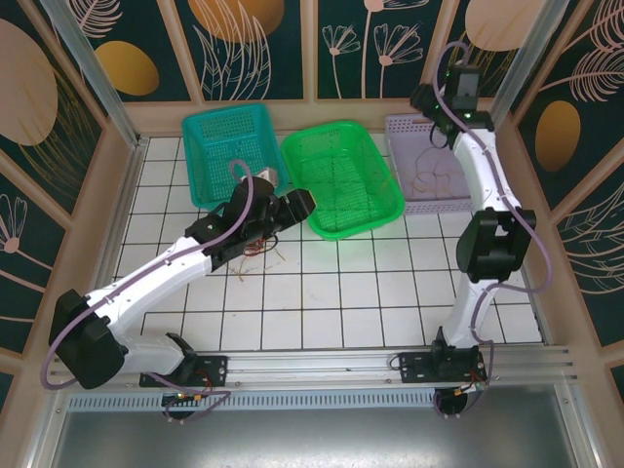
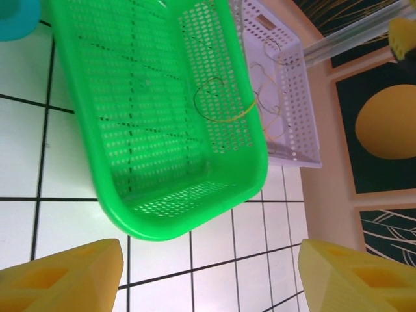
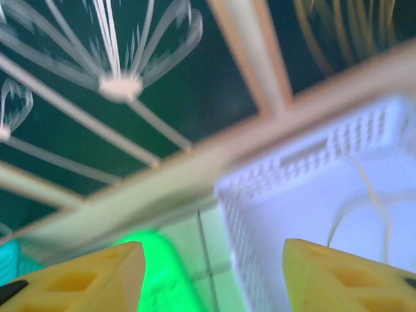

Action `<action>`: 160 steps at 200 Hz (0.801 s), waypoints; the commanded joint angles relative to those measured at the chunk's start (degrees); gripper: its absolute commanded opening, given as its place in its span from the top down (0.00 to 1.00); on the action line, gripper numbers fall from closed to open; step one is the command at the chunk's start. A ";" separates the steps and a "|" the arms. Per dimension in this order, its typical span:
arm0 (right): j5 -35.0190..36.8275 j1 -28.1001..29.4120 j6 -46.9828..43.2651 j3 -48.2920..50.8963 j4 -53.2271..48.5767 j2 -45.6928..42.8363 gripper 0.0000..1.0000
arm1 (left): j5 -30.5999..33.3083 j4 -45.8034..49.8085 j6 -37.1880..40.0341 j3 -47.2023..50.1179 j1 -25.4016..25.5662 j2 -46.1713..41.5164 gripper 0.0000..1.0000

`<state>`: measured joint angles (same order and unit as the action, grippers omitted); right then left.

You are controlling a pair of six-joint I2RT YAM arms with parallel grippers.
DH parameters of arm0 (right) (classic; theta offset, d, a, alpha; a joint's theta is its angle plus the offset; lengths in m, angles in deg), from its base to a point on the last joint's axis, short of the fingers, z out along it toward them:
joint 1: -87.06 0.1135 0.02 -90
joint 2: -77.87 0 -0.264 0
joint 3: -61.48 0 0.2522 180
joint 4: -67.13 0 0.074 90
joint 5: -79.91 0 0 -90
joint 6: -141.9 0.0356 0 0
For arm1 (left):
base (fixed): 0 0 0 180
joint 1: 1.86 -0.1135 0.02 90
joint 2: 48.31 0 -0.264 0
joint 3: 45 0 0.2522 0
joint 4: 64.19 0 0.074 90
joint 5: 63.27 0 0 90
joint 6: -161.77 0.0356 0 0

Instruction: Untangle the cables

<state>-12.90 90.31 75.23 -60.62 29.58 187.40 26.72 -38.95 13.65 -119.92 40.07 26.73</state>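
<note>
A small tangle of thin red and brown cables (image 1: 257, 251) lies on the white tiles, partly hidden under my left arm. My left gripper (image 1: 298, 203) hovers at the near-left rim of the green basket (image 1: 343, 180); its yellow fingers (image 2: 60, 276) stand wide open with nothing between them (image 2: 209, 281). One green-yellow wire (image 2: 220, 109) lies in the green basket (image 2: 156, 117). Tan wires (image 1: 430, 176) lie in the lavender basket (image 1: 405, 128). My right gripper (image 1: 427, 101) is raised over that basket's far end, open and empty (image 3: 211, 279). A tan wire (image 3: 364, 201) shows in its blurred view.
A teal basket (image 1: 234, 136) stands at the back left, beside the green one. Wooden frame walls (image 1: 127, 166) and patterned panels close in the tiled floor. An aluminium rail (image 1: 322, 366) carries both arm bases at the near edge.
</note>
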 commanded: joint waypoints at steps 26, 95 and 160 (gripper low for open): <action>-6.96 3.94 21.59 22.16 0.42 -11.41 0.48 | 3.60 4.17 0.12 3.63 -1.13 -5.56 0.28; -7.57 4.30 26.62 21.51 -2.81 -3.93 0.57 | 1.99 -3.93 6.00 10.76 -1.87 -15.57 0.19; -7.78 4.05 27.42 19.26 -2.54 1.90 0.67 | 1.77 -3.39 5.58 9.97 -1.93 -15.70 0.19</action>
<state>-20.05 94.66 101.64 -38.54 27.43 187.75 28.73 -40.41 18.24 -109.65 38.34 11.43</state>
